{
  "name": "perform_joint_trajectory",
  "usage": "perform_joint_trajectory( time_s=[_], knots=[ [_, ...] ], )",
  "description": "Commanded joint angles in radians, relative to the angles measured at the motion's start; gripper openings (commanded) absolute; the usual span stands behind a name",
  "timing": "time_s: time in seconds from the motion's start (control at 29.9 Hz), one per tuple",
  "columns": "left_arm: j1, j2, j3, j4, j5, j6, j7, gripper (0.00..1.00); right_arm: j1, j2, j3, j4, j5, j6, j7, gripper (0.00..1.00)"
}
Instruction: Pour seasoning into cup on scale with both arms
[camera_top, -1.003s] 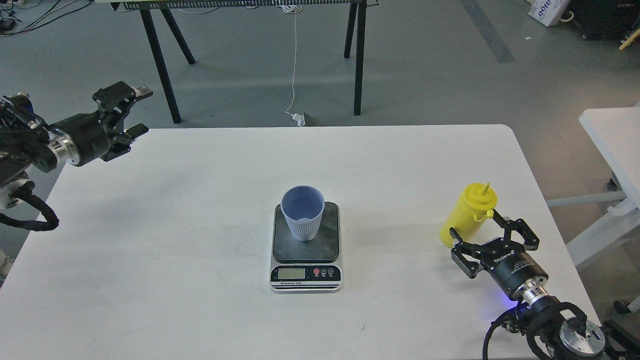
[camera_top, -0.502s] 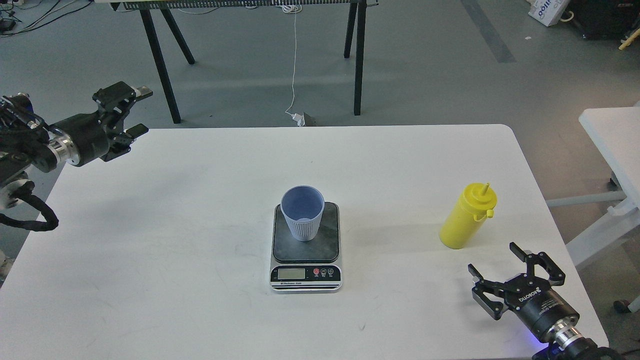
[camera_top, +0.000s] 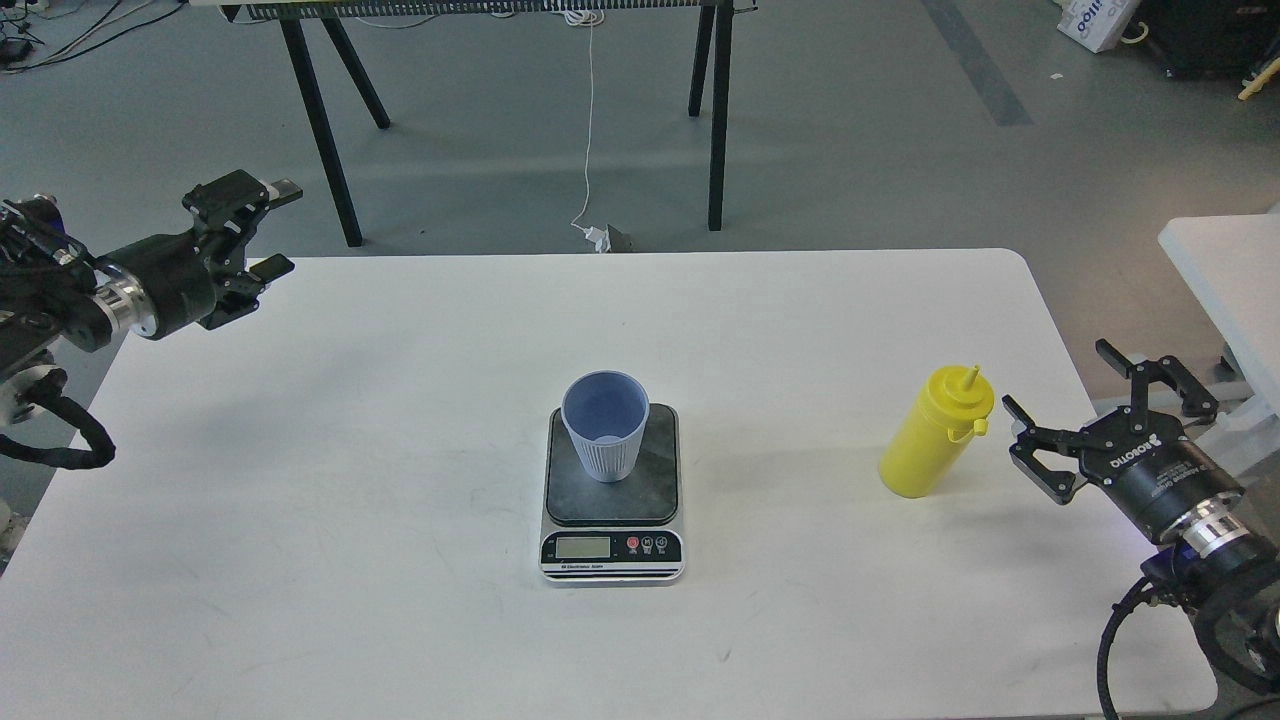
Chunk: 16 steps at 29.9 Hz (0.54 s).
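The light blue-grey ribbed cup stands upright on the dark plate of the scale at the middle of the white table. The yellow seasoning bottle stands upright on the table's right side, nozzle up. My right gripper is open and empty, just right of the bottle and apart from it, above the table's right edge. My left gripper is open and empty at the far left, above the table's back-left corner.
A black-legged bench stands on the grey floor behind the table, with a white cable hanging from it. Another white table is at the right edge.
My right gripper has left the bottle's side, drawn back toward the front of the table, then swung up and right to stand beside the bottle. The left gripper barely shifted.
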<state>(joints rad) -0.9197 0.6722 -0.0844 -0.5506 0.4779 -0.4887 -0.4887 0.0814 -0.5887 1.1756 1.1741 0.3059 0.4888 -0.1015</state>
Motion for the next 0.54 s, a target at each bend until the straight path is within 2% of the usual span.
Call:
perform_joint_trajectory(
  time_s=[0.0, 0.23, 0.5],
  knots=[
    [0.002, 0.006, -0.002, 0.000, -0.002, 0.000, 0.000, 1.00, 0.135, 0.015, -0.031, -0.056, -0.036, 0.000, 0.000, 0.99],
    [0.002, 0.012, -0.002, 0.000, -0.005, 0.000, 0.000, 1.00, 0.281, 0.062, -0.079, -0.220, -0.036, 0.000, 0.000, 0.99],
    [-0.001, 0.014, -0.005, 0.000, -0.007, 0.000, 0.000, 1.00, 0.313, 0.090, -0.080, -0.257, -0.037, 0.000, 0.002, 0.99]
  ],
)
